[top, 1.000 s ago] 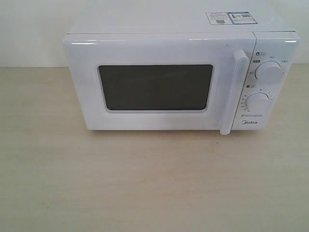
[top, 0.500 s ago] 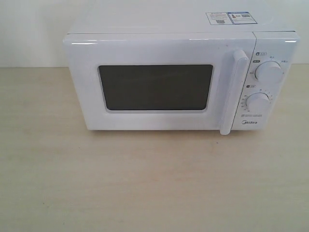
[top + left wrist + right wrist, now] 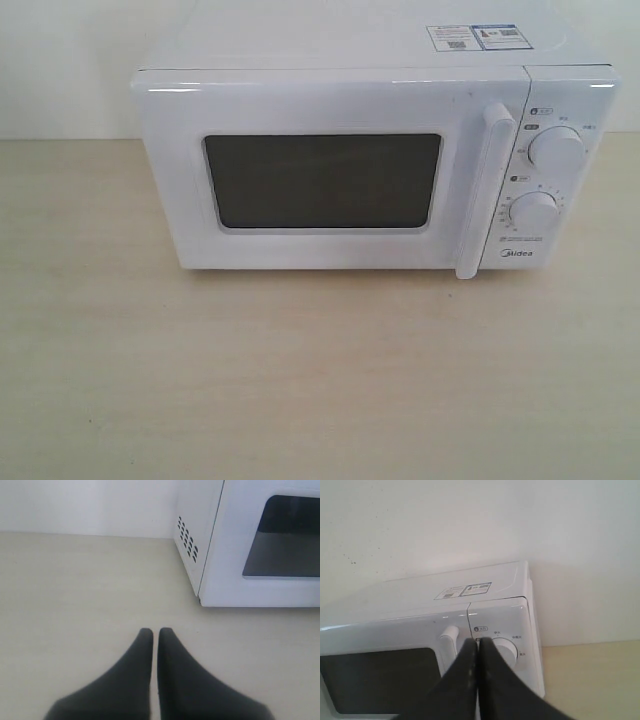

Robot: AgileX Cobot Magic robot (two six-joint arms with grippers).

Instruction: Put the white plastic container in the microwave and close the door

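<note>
The white microwave [image 3: 375,165] stands at the back of the table with its door [image 3: 320,180] shut, the dark window facing me and the vertical bar handle [image 3: 482,190] left of the two dials [image 3: 555,150]. No white plastic container shows in any view. Neither gripper appears in the exterior view. My left gripper [image 3: 155,632] hangs shut and empty over the bare tabletop, off the microwave's [image 3: 250,545] left front corner. My right gripper [image 3: 477,644] is shut and empty, raised in front of the microwave's [image 3: 485,615] dial panel.
The light wooden tabletop [image 3: 300,380] stretches out in front of the microwave. A white wall [image 3: 470,525] stands right behind it. Vent holes [image 3: 186,537] mark the microwave's left side.
</note>
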